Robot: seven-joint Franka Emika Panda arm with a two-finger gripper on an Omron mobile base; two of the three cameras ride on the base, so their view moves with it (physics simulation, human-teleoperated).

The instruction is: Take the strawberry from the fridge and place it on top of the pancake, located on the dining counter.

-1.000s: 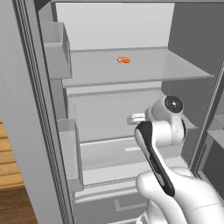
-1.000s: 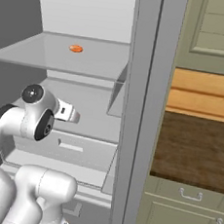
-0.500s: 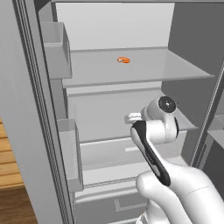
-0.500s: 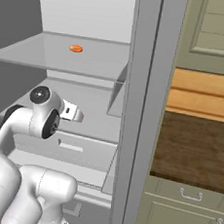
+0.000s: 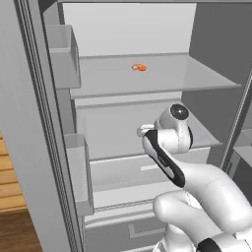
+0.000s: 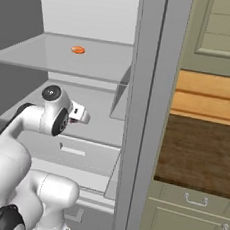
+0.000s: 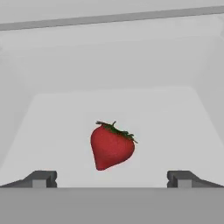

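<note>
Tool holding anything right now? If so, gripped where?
Nothing held. The tool is open, its fingertips wide apart, with the strawberry lying on the fridge shelf ahead, between them but untouched.

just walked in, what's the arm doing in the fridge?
The arm is reaching into the open fridge, onto the shelf below the one with the small orange item. In the hand view the strawberry lies on the white shelf straight ahead, between the two fingertips but beyond them. The gripper is wide open and holds nothing; the strawberry is not yet grasped.
</note>
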